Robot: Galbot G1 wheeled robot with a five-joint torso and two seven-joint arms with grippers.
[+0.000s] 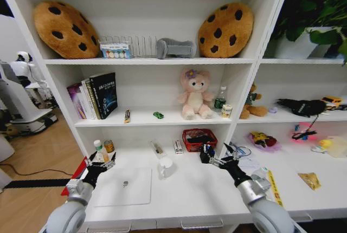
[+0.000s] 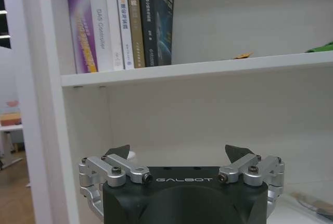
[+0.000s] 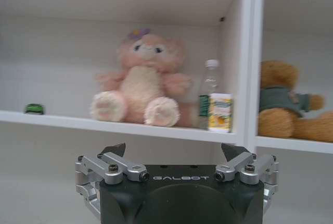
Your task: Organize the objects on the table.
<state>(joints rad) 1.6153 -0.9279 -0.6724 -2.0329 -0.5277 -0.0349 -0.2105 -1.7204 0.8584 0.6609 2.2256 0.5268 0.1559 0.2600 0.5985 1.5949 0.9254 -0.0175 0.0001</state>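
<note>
Both hands, left hand (image 1: 103,163) and right hand (image 1: 218,160), hover wide open and empty; the laptop (image 1: 123,186) and mug (image 1: 165,167) between them look untouched on the table (image 1: 195,195).

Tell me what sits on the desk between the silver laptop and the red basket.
In the head view, a white mug stands between the silver laptop and the red basket, just off the laptop's edge.

Both arms reach forward and slightly inward. The left pincer (image 1: 101,162) and the right pincer (image 1: 217,157) are held raised at different heights, fingers spread wide, gripping nothing.
</note>
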